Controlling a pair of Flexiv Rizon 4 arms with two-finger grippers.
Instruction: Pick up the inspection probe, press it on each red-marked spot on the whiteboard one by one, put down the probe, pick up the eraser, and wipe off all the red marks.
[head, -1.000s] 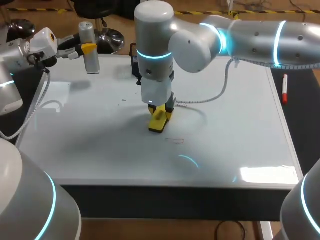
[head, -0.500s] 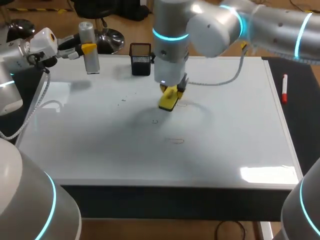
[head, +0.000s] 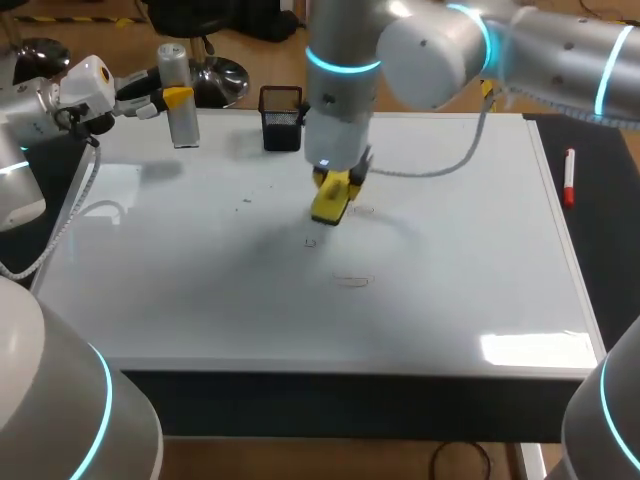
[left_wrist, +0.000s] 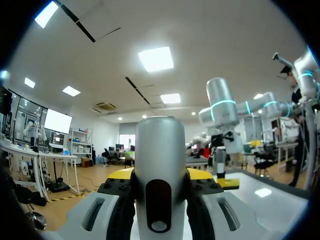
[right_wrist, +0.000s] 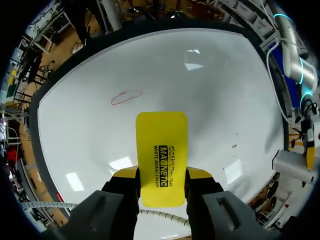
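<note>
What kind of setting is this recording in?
Probably a robot test bench in a lab: a whiteboard serves as tabletop, the right gripper holds a yellow eraser near a red mark, the left gripper holds the probe.

Bright o/h light, glare on whiteboard (head: 200, 290), soft shadow under R arm (head: 560, 50)

I count two arms, with one left end effector (head: 172, 98) and one right end effector (head: 338, 186). There is one whiteboard surface (head: 480, 260), one yellow eraser (head: 331, 199), one grey probe (head: 178, 110), one black pen cup (head: 281, 118), one marker (head: 569, 177) and three faint red marks (head: 350, 281).
</note>
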